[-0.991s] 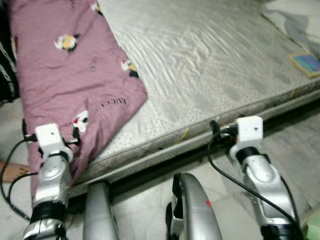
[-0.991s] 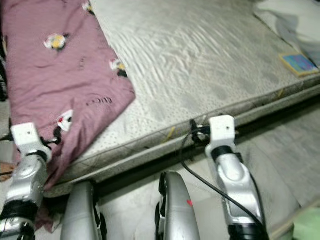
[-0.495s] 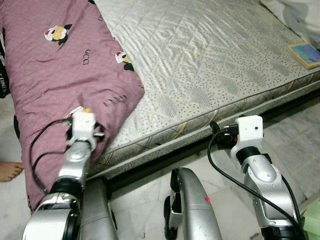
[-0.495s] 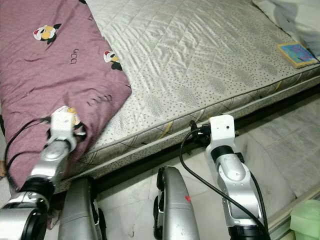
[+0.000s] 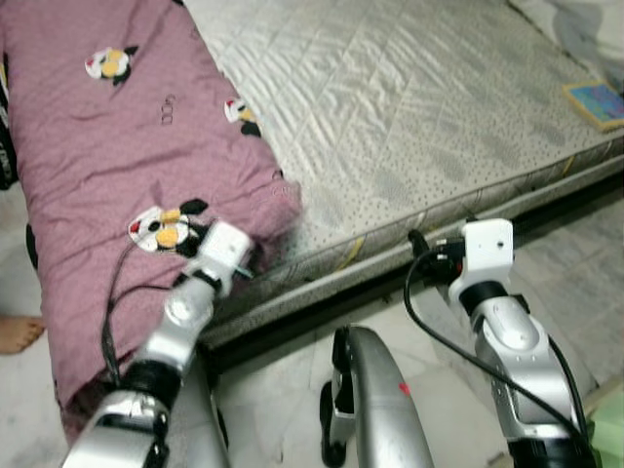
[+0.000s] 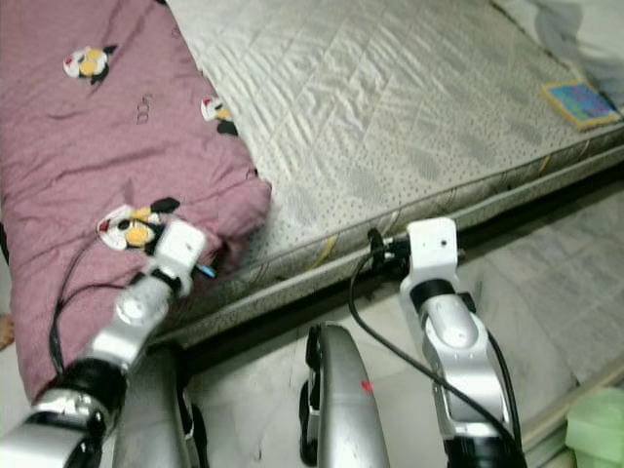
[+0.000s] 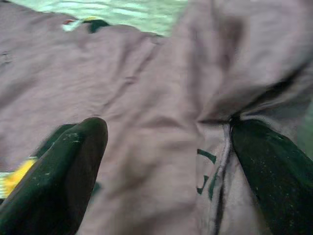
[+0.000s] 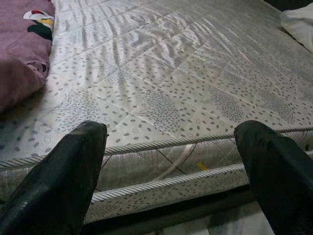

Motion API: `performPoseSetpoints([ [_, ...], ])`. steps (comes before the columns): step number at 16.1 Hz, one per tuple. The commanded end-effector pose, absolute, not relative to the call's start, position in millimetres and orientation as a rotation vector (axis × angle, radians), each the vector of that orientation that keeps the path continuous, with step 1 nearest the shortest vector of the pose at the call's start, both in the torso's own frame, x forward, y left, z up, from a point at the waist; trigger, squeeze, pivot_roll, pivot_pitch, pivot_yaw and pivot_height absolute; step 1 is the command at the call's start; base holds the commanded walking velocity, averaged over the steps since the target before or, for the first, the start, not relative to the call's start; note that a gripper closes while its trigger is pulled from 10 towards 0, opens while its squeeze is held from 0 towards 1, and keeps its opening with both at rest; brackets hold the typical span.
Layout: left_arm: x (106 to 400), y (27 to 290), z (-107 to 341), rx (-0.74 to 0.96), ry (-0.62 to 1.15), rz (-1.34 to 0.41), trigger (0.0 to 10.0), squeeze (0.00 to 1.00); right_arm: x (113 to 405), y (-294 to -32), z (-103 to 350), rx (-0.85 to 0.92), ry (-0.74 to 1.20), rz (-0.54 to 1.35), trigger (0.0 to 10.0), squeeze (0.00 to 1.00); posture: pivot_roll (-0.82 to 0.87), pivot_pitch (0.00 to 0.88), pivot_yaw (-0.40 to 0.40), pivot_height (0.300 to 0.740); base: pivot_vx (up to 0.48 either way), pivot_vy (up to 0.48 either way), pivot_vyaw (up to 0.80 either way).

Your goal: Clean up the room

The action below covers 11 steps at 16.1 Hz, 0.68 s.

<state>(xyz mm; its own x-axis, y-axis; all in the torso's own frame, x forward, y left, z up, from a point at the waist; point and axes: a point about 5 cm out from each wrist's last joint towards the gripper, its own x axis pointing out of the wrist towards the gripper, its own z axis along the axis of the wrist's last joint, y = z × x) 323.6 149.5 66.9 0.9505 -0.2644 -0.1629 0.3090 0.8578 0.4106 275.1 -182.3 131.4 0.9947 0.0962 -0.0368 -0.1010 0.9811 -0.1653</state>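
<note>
A purple blanket (image 5: 117, 146) with cartoon prints lies on the left part of the grey quilted mattress (image 5: 409, 117) and hangs over its near edge. My left gripper (image 7: 168, 129) is pushed into the blanket's near corner; its fingers (image 7: 73, 161) are open, with bunched purple fabric between them. In the left eye view that arm's wrist (image 5: 222, 255) sits at the corner. My right gripper (image 8: 171, 129) stands open and holds nothing, just in front of the mattress's side edge (image 8: 161, 166).
A colourful book (image 5: 595, 102) lies near the mattress's right edge, with white bedding (image 5: 575, 19) behind it. A person's bare foot (image 5: 15, 331) is on the floor at the left. A pale green object (image 6: 595, 429) sits at the lower right. My legs (image 5: 375, 400) stand on pale tiles.
My left arm has swung forward and to the right, from beside the hanging blanket to its near corner, which is now bunched. The right arm has hardly moved. The view has shifted a little.
</note>
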Motion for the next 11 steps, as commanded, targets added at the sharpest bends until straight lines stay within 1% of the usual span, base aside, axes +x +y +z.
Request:
performPoseSetpoints([
  [1,323,152,72,0.463,0.055,-0.286,10.0,0.00,276,-182,128,-0.167,0.050,0.106,10.0,0.00,-0.14,0.211,-0.080,0.564,0.000,0.000,0.00],
  [2,326,158,79,0.436,0.020,-0.234,10.0,0.00,276,-181,128,-0.168,0.050,0.106,10.0,0.00,-0.14,0.208,-0.082,0.564,0.000,0.000,0.00],
  [4,333,178,100,0.340,-0.074,-0.069,10.0,0.00,277,-181,128,-0.168,0.048,0.106,10.0,0.00,-0.14,0.207,-0.082,0.564,0.000,0.000,0.00],
  [6,337,196,113,0.253,-0.126,0.057,10.0,0.00,276,-182,128,-0.171,0.047,0.106,10.0,0.00,-0.14,0.207,-0.082,0.564,0.000,0.000,0.00],
  [8,337,202,115,0.221,-0.134,0.102,10.0,0.00,276,-182,128,-0.172,0.046,0.105,10.0,0.00,-0.14,0.207,-0.081,0.564,0.000,0.000,0.00],
  [9,339,211,111,0.154,-0.084,0.165,10.0,0.00,276,-182,128,-0.172,0.047,0.105,10.0,0.00,-0.14,0.209,-0.080,0.564,0.000,0.000,0.00],
  [10,339,215,106,0.137,-0.044,0.187,10.0,0.00,276,-181,128,-0.172,0.047,0.105,10.0,0.00,-0.14,0.211,-0.079,0.564,0.000,0.000,0.00],
  [11,339,219,93,0.153,0.066,0.204,10.0,0.00,275,-181,128,-0.171,0.048,0.106,10.0,0.00,-0.14,0.211,-0.080,0.564,0.000,0.000,0.00],
])
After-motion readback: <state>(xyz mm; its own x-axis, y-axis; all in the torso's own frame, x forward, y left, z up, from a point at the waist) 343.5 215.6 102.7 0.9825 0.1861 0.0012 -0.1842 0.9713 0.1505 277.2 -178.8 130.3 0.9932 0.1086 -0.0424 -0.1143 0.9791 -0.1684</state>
